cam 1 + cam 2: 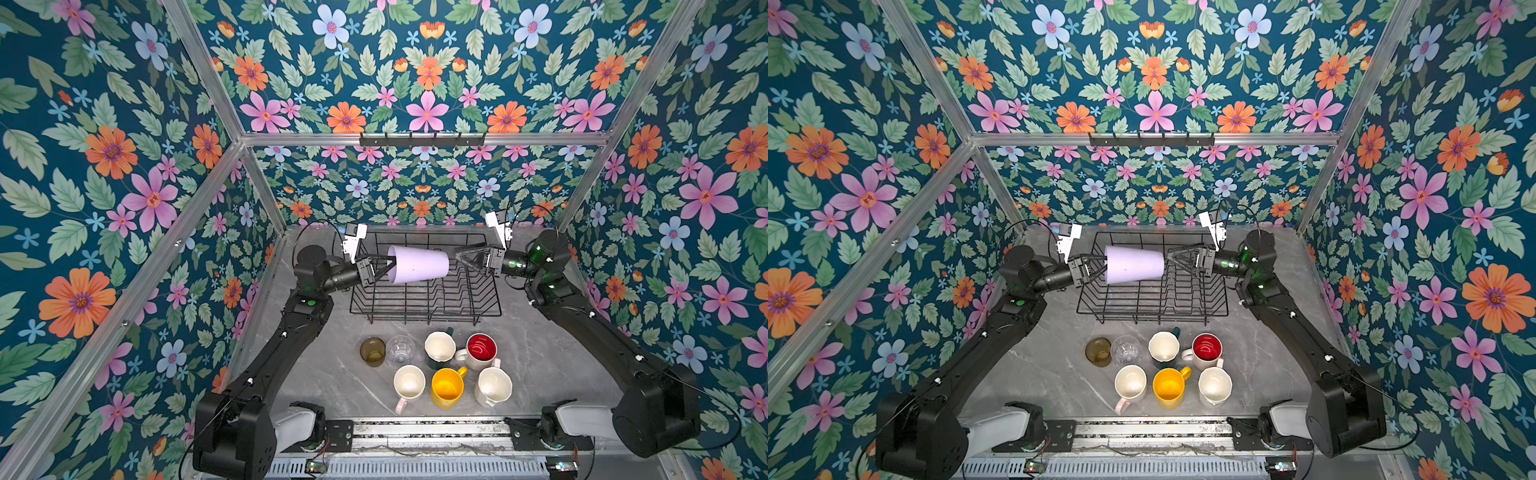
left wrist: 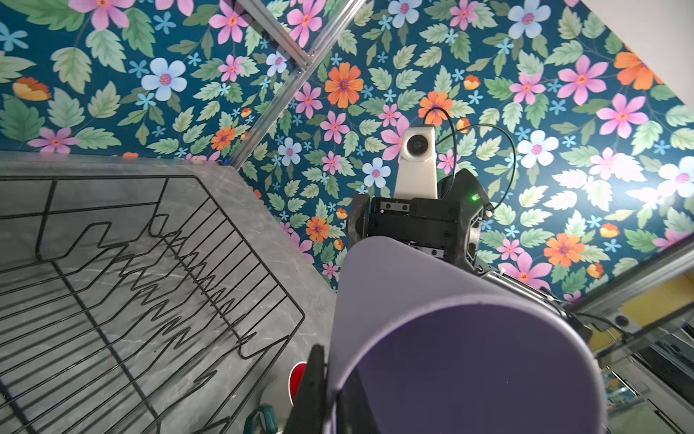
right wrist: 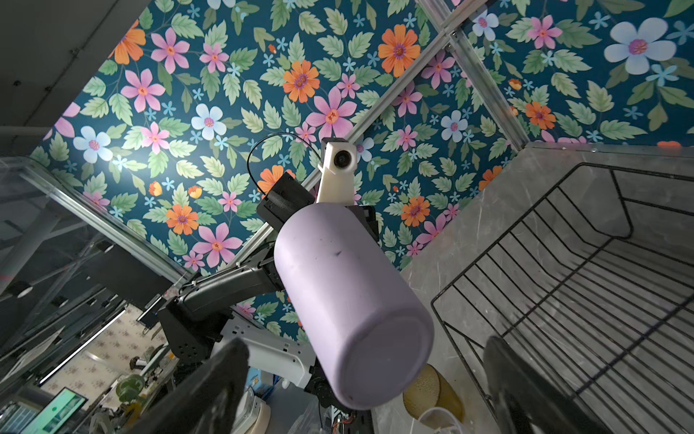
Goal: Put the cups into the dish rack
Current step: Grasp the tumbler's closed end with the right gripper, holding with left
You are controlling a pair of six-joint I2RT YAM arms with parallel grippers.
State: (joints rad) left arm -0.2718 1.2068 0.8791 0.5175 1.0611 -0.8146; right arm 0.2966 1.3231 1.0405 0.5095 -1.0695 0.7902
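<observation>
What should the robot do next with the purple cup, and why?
Probably ease the right end effector forward around the base of the lilac tumbler. The left end effector pinches its rim, holding it sideways above the dish rack, and the right one stands open just off that base.

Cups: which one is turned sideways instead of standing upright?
The lilac tumbler, held sideways over the dish rack by the left gripper at its rim; the other seven stand upright on the table.

Lilac tumbler (image 1: pixel 419 265); black wire dish rack (image 1: pixel 424 309)
Grey marble-veined table (image 1: pixel 320 374); teal floral walls (image 1: pixel 415 62), pink, orange, pale-blue blooms; yellow mug (image 1: pixel 446 387); red-lined white mug (image 1: pixel 481 349); olive-amber glass (image 1: pixel 372 351)
</observation>
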